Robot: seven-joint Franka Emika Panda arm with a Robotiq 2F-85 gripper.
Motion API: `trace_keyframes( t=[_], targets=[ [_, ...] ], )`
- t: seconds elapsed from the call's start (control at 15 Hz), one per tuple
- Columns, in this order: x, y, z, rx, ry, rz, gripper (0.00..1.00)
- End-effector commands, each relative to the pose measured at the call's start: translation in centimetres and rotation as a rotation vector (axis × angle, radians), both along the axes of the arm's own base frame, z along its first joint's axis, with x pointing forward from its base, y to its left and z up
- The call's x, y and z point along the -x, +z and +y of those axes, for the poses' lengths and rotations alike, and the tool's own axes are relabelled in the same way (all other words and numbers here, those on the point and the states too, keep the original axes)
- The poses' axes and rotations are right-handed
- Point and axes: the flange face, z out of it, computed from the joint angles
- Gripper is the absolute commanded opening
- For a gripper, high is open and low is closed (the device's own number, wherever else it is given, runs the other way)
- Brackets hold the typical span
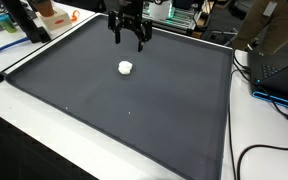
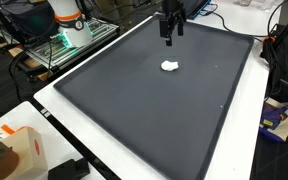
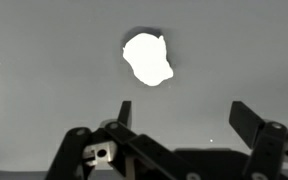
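The claw [image 1: 130, 42] hangs released above the far part of the dark mat [image 1: 134, 115], jaws wide and holding nothing. The small white lump [image 1: 126, 68] lies on the mat, apart from it. In the wrist view the lump sits ahead of the fingers, slightly left of their gap.

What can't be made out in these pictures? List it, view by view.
- White lump: washed out to a flat blob in the wrist view and too small in both exterior views, so what it is cannot be told.
- Gripper: everything above it is cut off by the top edge in both exterior views.
- Clutter beyond the black mat: small and blurred in an exterior view.
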Motion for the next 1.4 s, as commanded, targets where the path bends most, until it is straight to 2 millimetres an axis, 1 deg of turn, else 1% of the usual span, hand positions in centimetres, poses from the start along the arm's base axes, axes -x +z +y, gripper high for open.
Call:
trace_keyframes(
  t=[0.0, 0.13, 0.2, 0.4, 0.67, 1.07, 1.33],
  targets=[
    [-1.0, 0.4, 0.6, 0.032, -0.021, 0.057, 1.0],
    [-1.3, 1.0, 0.6, 0.042, -0.04, 0.067, 1.0],
    [-0.9, 1.0, 0.8, 0.017, -0.016, 0.049, 1.0],
    [-1.3, 1.3, 0.7, 0.024, -0.027, 0.052, 1.0],
    [-3.4, 2.6, 0.1, -0.001, -0.049, 0.1, 1.0],
    [-5.7, 2.7, -0.4, -0.023, -0.079, 0.216, 1.0],
    [-7.4, 2.9, -0.9, -0.038, -0.103, 0.251, 1.0]
  ],
)
